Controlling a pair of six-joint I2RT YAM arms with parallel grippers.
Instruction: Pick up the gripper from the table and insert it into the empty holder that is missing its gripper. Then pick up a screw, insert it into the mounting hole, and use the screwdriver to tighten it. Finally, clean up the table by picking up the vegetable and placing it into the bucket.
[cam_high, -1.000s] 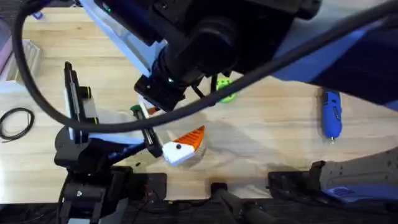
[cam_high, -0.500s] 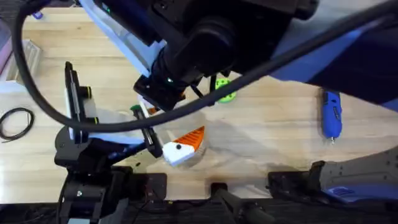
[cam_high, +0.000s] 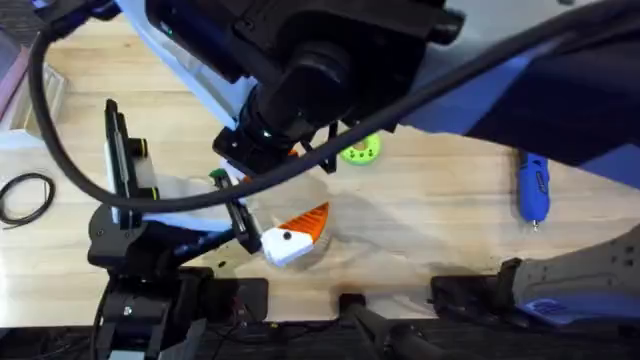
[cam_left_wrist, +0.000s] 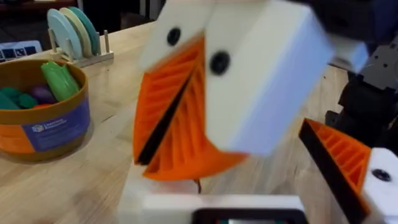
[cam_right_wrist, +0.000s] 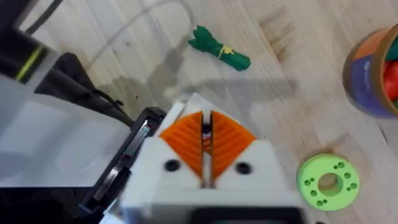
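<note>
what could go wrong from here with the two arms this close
The right hand sits very close to the left hand, so a small misjudged move could knock them together. A black cable loops over the left arm and might snag. The green disc lies beside the right hand and could get bumped.

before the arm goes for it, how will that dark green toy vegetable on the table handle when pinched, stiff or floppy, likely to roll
The vegetable looks small and light, probably easy to lift. Its long narrow body lies flat on the table, so it might roll or skid if nudged sideways. The leafy end and tied yellow band suggest soft material that may give under the pads, though stiffness can't be confirmed.
</note>
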